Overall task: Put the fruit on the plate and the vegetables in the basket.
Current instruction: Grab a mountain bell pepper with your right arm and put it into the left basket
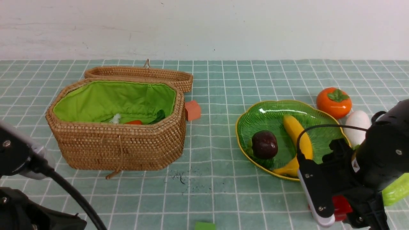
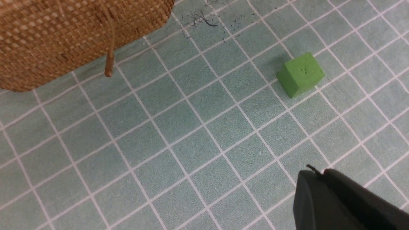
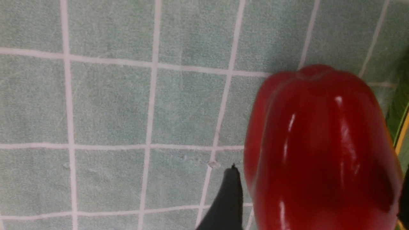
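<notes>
So the bell pepper (image 3: 319,153) lies toward the table's front right corner, just in front of the plate (image 1: 243,127). The right gripper (image 1: 343,210) straddles it, jaws wide open; the left gripper (image 2: 319,174) is closed, empty. Looks light, hard and glossy-slick, so I'd pinch its broad middle

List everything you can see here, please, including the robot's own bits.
basket: one, tan wicker, green lining, left, lid open.
basket contents: partly hidden; white, orange, dark green bits.
plate: one, green glass, right.
banana: one, yellow, on plate.
mangosteen: one, dark purple, on plate.
persimmon: one, orange, behind plate, off it.
radish: one, white, beside persimmon.
bell pepper: one, red, beside plate.
gourd: one, light green, far right, mostly hidden.
orange-red block: one, beside basket.
green block: one, nearest the robot.
left gripper: black, shut, empty.
right gripper: black and white, open, straddling bell pepper.
</notes>
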Controlling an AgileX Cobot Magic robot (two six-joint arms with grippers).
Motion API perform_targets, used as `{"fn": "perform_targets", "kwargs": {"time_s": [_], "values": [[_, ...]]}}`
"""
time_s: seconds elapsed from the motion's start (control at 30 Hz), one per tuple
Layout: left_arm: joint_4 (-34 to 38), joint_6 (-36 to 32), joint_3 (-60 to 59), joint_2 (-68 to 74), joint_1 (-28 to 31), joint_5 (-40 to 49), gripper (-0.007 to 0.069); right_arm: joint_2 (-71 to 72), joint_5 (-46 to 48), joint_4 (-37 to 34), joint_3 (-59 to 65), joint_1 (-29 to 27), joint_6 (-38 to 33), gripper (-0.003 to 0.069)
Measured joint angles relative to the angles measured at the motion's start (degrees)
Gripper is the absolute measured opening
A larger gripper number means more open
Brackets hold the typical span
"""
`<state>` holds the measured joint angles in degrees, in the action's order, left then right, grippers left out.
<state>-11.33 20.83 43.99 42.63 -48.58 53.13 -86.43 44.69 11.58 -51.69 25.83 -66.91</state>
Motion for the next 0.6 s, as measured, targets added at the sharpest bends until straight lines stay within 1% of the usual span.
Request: {"fn": "perform_targets", "kwargs": {"time_s": [0.1,0.23,0.4,0.6], "values": [[0.1,0.0,0.0,0.0,0.0,0.0,0.0017,-0.7,-0.7,0.7,0.0,1.0,0.5,0.0665],[0.1,0.0,0.0,0.0,0.0,0.0,0.0017,-2.7,-0.9,1.8,0.0,1.3,2.9,0.0665],[0.1,0.0,0.0,0.0,0.0,0.9,0.0017,-5.5,-1.8,5.5,0.0,1.4,5.1,0.0665],[0.1,0.0,0.0,0.0,0.0,1.4,0.0017,-6.5,-1.8,5.9,0.0,1.5,6.6,0.0657]]}}
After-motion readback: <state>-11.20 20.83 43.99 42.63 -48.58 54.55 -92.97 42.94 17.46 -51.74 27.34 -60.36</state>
